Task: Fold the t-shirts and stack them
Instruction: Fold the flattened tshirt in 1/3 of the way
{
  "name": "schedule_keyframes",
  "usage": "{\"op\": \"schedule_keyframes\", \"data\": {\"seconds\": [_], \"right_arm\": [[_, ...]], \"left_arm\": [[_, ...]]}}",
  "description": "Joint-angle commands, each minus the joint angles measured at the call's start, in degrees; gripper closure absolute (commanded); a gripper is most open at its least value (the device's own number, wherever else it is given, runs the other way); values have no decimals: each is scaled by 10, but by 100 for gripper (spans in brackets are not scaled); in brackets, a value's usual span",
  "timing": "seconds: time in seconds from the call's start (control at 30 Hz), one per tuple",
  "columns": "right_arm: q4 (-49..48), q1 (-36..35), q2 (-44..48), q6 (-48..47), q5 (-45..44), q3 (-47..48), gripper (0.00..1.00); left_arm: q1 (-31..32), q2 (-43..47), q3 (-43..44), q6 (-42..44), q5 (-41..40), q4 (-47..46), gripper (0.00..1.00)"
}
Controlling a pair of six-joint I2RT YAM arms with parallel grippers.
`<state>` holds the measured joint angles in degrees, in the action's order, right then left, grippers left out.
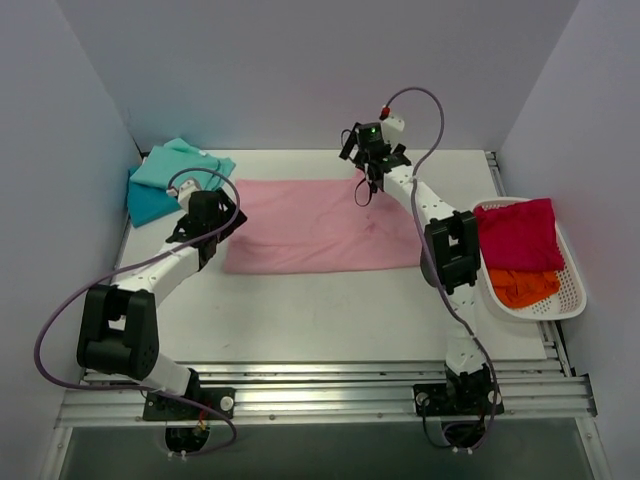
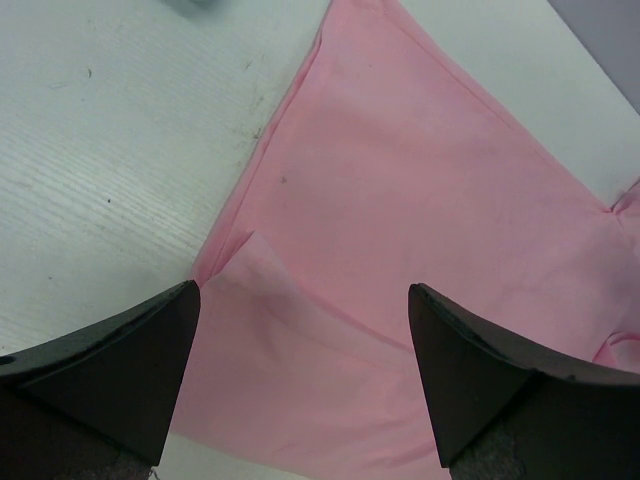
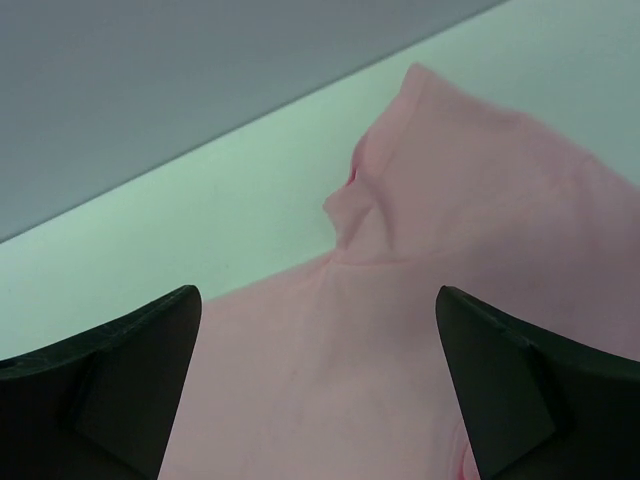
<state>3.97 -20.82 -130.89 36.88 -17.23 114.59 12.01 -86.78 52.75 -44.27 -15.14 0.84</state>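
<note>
A light pink t-shirt (image 1: pixel 315 225) lies folded into a long flat band across the middle of the table; it also fills the left wrist view (image 2: pixel 400 230) and the right wrist view (image 3: pixel 420 330). My left gripper (image 1: pixel 222 232) is open and empty over the shirt's left end, where a small flap is turned up (image 2: pixel 262 280). My right gripper (image 1: pixel 365 160) is open and empty above the shirt's far right corner, which is bunched (image 3: pixel 362 205). A mint green shirt (image 1: pixel 185 164) lies folded on a teal blue one (image 1: pixel 150 203) at the far left. A crimson red shirt (image 1: pixel 518 233) and an orange shirt (image 1: pixel 523 286) lie in the basket.
The white lattice basket (image 1: pixel 575 290) stands at the table's right edge. Grey walls close in the back and both sides. Bare white table (image 1: pixel 320 315) lies between the pink shirt and the metal rails at the near edge.
</note>
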Motion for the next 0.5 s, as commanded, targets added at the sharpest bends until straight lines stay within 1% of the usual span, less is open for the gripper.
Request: {"op": "schedule_keyframes", "data": {"seconds": [0.0, 0.03, 0.07, 0.1, 0.13, 0.17, 0.23, 0.27, 0.37, 0.4, 0.47], "right_arm": [[81, 29, 41, -109, -47, 64, 0], [94, 41, 37, -97, -40, 66, 0], [97, 54, 37, -89, -7, 48, 0], [56, 79, 42, -94, 24, 20, 0], [19, 89, 58, -122, 54, -12, 0], [-53, 96, 64, -135, 90, -72, 0], [-84, 112, 58, -146, 87, -93, 0], [-88, 116, 48, -152, 88, -78, 0], [-64, 129, -8, -177, 84, -20, 0], [-59, 133, -21, -180, 91, 17, 0], [-67, 144, -54, -183, 104, 41, 0]], "left_arm": [[-1, -11, 56, 17, 4, -29, 6], [-1, -18, 72, 17, 7, -28, 6], [-1, -32, 80, 18, 7, -32, 6], [-1, -40, 85, 19, 8, -38, 6], [-1, -48, 98, 22, 17, -45, 6], [-1, -66, 107, 28, 18, -51, 6], [-1, -90, 129, 34, 25, -51, 6], [-3, -115, 157, 42, 28, -43, 6], [-4, -156, 199, 52, 41, -28, 6], [-5, -163, 204, 52, 41, -27, 6], [-6, -173, 203, 55, 46, -39, 6]]}}
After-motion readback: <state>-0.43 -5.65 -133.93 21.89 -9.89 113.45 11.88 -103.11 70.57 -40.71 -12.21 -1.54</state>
